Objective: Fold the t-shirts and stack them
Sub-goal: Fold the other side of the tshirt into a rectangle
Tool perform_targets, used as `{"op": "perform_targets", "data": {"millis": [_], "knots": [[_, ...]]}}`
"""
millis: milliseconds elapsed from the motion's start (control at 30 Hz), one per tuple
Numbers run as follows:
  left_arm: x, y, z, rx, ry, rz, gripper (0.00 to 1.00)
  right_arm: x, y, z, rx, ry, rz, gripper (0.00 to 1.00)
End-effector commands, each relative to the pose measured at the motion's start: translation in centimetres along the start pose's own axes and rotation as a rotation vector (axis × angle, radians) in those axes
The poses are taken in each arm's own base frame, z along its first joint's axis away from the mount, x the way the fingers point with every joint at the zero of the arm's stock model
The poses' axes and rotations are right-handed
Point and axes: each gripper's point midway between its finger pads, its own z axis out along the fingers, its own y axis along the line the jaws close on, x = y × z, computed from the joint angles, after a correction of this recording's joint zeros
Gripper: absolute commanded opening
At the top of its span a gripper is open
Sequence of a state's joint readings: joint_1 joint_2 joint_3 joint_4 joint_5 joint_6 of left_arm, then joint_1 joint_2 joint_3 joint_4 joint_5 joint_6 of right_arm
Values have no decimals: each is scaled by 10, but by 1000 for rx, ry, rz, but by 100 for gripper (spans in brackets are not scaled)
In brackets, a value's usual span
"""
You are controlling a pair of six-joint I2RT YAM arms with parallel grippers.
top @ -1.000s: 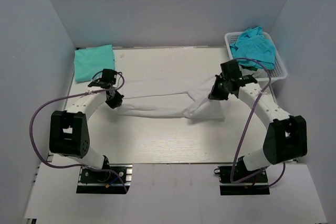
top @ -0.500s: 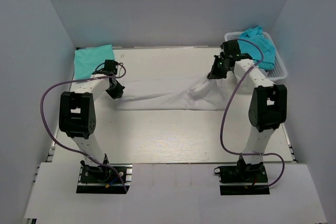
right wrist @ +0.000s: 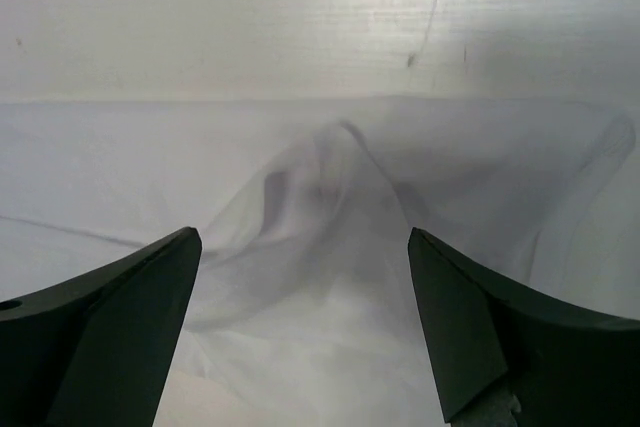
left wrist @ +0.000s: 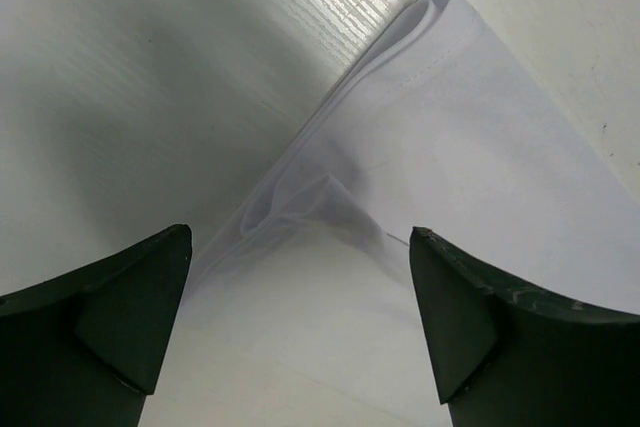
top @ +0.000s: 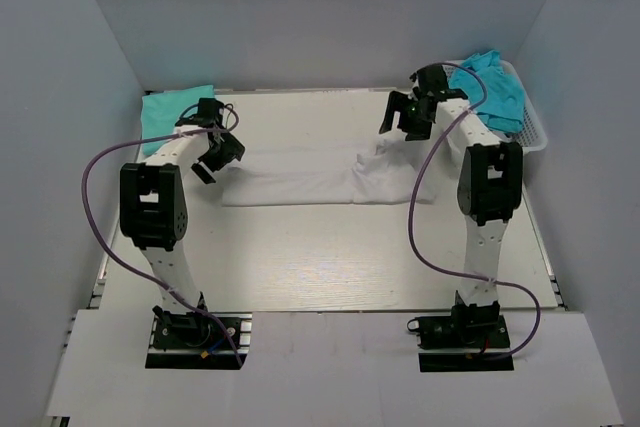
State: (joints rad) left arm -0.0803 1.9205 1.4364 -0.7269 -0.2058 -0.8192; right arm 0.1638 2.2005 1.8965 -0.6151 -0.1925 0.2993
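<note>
A white t-shirt (top: 300, 175) lies as a long folded band across the middle of the table, smooth on its left and rumpled at its right end. My left gripper (top: 215, 154) hangs open just over the shirt's left end; the left wrist view shows the white cloth (left wrist: 480, 147) between the spread fingers of that gripper (left wrist: 300, 332), untouched. My right gripper (top: 400, 125) stands open above the far right end, and the right wrist view shows a raised fold of the shirt (right wrist: 330, 207) below this gripper (right wrist: 305, 332). A folded turquoise t-shirt (top: 160, 117) lies at the far left.
A white lattice basket (top: 533, 133) stands at the far right corner with a crumpled turquoise t-shirt (top: 490, 87) in it. Both arms reach far out, their purple cables looping over the near half of the table. Grey walls close in the sides and the back.
Both grippers carried the white shirt away from the arm bases, then opened and let it go. The shirt now lies flatter on the table, no longer stretched between them.
</note>
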Motion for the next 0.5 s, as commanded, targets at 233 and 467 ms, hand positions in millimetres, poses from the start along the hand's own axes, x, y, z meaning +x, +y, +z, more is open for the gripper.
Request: {"op": "perform_targets", "data": {"millis": [233, 467], "knots": [[-17, -41, -63, 251, -69, 38, 100, 69, 28, -65, -151, -30, -84, 90], [-6, -54, -61, 335, -17, 75, 100, 74, 75, -28, -300, 35, -111, 90]]}}
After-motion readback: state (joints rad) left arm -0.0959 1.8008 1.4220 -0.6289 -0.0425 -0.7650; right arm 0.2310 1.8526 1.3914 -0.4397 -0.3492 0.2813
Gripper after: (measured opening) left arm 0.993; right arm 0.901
